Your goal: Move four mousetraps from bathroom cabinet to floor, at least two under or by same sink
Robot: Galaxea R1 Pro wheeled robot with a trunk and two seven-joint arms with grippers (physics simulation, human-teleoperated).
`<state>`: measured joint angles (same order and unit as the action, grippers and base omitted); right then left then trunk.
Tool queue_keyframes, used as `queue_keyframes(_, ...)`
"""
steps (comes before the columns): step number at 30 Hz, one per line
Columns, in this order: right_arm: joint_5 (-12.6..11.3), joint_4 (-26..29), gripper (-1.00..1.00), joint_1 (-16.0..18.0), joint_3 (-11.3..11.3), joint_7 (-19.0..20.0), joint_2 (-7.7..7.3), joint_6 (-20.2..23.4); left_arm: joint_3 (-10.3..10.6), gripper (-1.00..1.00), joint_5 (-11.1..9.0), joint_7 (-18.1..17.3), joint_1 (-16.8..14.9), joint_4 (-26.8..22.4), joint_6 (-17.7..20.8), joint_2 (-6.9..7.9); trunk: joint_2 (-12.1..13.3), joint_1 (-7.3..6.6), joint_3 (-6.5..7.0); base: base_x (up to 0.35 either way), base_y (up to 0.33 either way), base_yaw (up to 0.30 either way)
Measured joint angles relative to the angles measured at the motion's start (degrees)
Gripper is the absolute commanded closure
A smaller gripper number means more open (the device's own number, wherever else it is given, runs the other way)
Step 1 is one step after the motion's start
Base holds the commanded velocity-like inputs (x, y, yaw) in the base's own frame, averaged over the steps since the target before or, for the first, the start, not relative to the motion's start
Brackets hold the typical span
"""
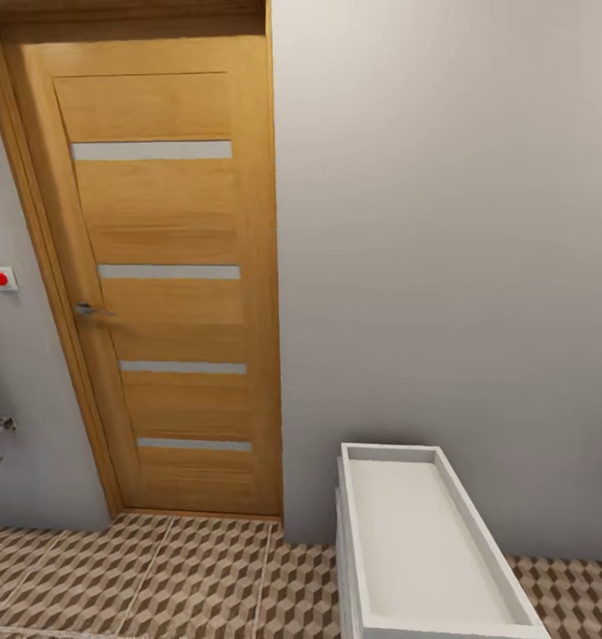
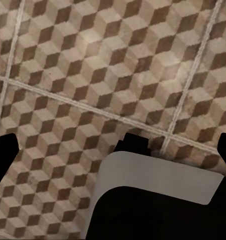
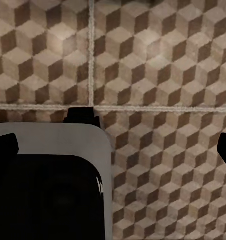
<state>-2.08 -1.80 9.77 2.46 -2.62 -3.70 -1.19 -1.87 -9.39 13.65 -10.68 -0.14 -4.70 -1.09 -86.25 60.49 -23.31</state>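
Note:
The bathroom floor (image 1: pixel 194 577) of brown, beige and white cube-pattern tiles runs along the foot of the wall. My left gripper (image 2: pixel 113 152) hangs open above the bathroom floor (image 2: pixel 93 75), its dark fingertips (image 2: pixel 4 150) far apart with nothing between them. My right gripper (image 3: pixel 113 150) is open too, over the bathroom floor (image 3: pixel 163 65), with black fingertips (image 3: pixel 4 147) at each side and nothing held. The mousetraps, the cabinet and the sink are out of view.
A shut wooden door (image 1: pixel 168 284) with frosted strips faces me at left, beside a plain grey wall (image 1: pixel 443 222). A small white drawer unit (image 1: pixel 425 532) with a rimmed top stands against that wall. My own grey-and-black base (image 2: pixel 158 180) shows under both wrists.

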Motion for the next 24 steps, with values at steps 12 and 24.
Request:
queue_keyframes(12, 0.00, 0.00, -1.00, 0.00, 0.00, 0.00, 0.00, 0.00, 0.01, -1.00, -0.07, -5.64, 0.00, 0.00, 0.04, 2.24, 0.00, 0.00, 0.00, 0.000, 0.000, 0.278)
queue_keyframes(24, 0.00, 0.00, -1.00, 0.00, 0.00, 0.00, 0.01, 0.00, 0.01, -1.00, -0.08, -7.36, 0.00, 0.00, -0.09, 2.51, 0.00, 0.00, 0.00, 0.000, 0.000, 0.278)
